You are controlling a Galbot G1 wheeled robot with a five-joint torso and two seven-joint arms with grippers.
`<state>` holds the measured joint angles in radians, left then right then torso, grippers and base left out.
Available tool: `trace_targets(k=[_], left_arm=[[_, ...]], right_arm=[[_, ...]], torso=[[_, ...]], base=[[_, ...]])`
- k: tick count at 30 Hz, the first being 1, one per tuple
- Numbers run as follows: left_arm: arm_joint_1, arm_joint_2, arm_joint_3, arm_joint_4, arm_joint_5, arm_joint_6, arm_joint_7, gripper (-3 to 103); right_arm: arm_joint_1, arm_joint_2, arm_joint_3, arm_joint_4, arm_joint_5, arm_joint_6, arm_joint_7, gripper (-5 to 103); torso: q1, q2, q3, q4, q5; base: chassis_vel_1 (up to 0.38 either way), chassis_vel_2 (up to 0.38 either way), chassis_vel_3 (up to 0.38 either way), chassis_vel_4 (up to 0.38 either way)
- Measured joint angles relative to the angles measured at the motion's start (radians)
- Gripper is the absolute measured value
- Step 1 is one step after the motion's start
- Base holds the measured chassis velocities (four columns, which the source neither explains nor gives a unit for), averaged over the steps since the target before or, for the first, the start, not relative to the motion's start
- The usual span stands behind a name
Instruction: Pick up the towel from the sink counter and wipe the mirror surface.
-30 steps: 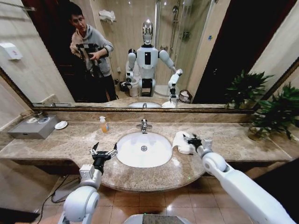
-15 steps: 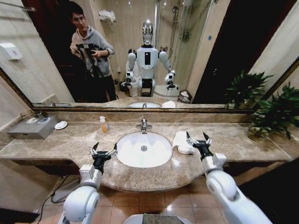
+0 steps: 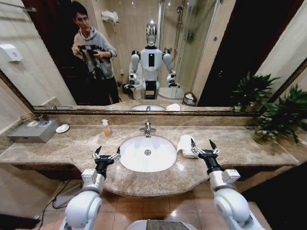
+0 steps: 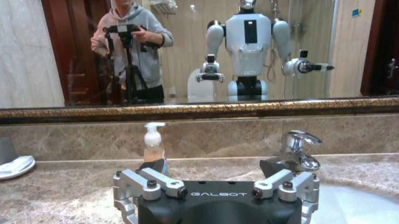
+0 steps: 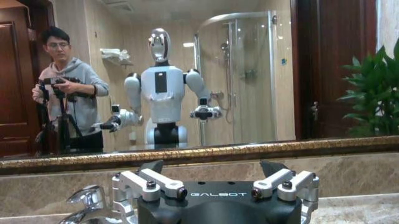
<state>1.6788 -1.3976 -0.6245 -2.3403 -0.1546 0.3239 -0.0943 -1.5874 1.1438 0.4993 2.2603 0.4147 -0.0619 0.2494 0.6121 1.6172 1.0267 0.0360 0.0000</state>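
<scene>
The towel (image 3: 184,144), a small white bunched cloth, lies on the sink counter (image 3: 72,143) just right of the oval basin (image 3: 147,154). My right gripper (image 3: 202,144) hovers open over the counter's front part, right beside the towel, its fingers empty. On the other side of the basin my left gripper (image 3: 107,152) stands open and empty near the front edge. The mirror (image 3: 201,57) spans the wall behind the counter and reflects my body and both arms. In the wrist views, the left gripper (image 4: 213,169) and the right gripper (image 5: 213,169) both face the mirror (image 5: 262,70) with fingers spread.
A chrome faucet (image 3: 147,128) stands behind the basin, an orange soap bottle (image 3: 106,128) to its left. A grey box (image 3: 33,130) and a soap dish (image 3: 62,128) sit at far left, a green plant (image 3: 283,115) at far right. A person with a tripod shows in the reflection.
My right arm has drawn back from the towel toward the counter's front edge with its gripper open. The towel has stayed on the counter. The left arm has not moved.
</scene>
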Motion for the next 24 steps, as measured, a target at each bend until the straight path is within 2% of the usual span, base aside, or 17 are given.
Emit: trace_targets(k=[16, 24], left_arm=[[0.000, 0.000, 0.000, 0.000, 0.000, 0.000, 0.000, 100], [0.000, 0.000, 0.000, 0.000, 0.000, 0.000, 0.000, 100]], right_arm=[[0.004, -0.002, -0.004, -0.002, 0.003, -0.002, 0.000, 100], [0.005, -0.003, -0.004, -0.003, 0.004, -0.003, 0.000, 100]], torso=[[0.000, 0.000, 0.000, 0.0001, 0.0001], [0.000, 0.000, 0.000, -0.0004, 0.0004]], base=[[0.005, -0.004, -0.010, 0.006], [0.124, -0.138, -0.132, 0.144]])
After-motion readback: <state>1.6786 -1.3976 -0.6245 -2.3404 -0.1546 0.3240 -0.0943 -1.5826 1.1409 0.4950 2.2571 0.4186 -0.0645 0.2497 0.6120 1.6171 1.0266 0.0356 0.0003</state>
